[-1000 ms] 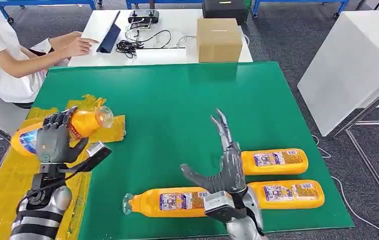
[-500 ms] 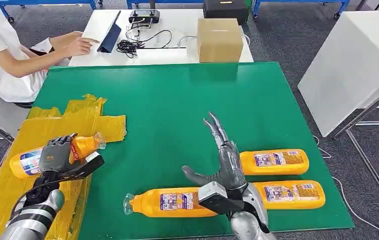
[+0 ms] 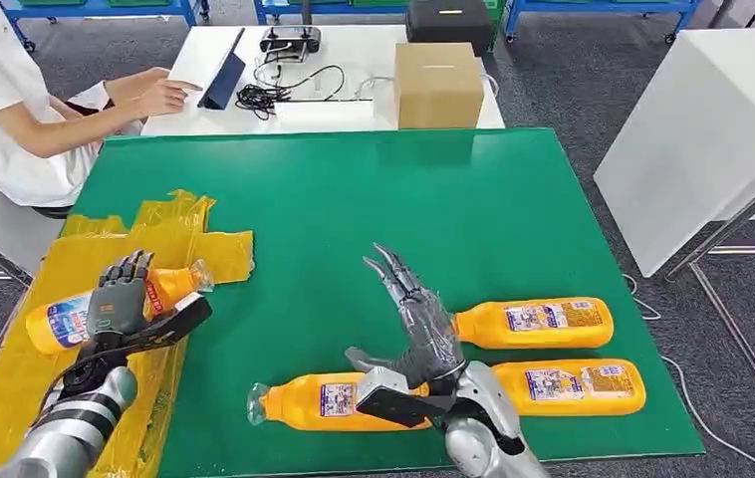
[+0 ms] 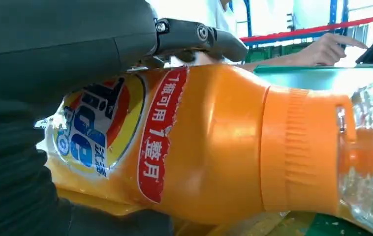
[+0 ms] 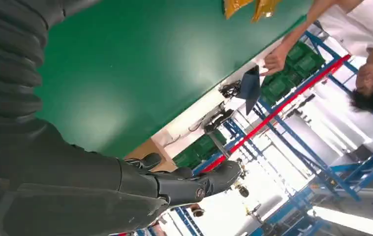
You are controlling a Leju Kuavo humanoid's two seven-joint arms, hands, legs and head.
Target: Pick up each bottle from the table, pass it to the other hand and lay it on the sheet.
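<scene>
My left hand point(image 3: 120, 299) is open around an orange bottle point(image 3: 63, 321) that lies low over the crumpled yellow sheet point(image 3: 15, 388), its clear cap pointing toward the table's middle. The left wrist view shows that bottle point(image 4: 214, 142) close up, with my left hand point(image 4: 51, 54) open over its label. My right hand point(image 3: 418, 329) is open, fingers spread, holding nothing, well above the green table point(image 3: 354, 199). Below it lies a second orange bottle point(image 3: 329, 400). Two more orange bottles point(image 3: 533, 324) point(image 3: 568, 386) lie side by side to its right. The right wrist view shows my right hand point(image 5: 76, 187) with nothing in it.
A person point(image 3: 15, 110) sits at the far left, one hand on a tablet point(image 3: 222, 82) on the white table point(image 3: 334, 105) behind. A cardboard box point(image 3: 437, 84) stands at the green table's far edge. A white panel point(image 3: 692, 129) stands to the right.
My left hand has come down with the orange bottle onto the yellow sheet. My open right hand has drifted left, over the near-left bottle.
</scene>
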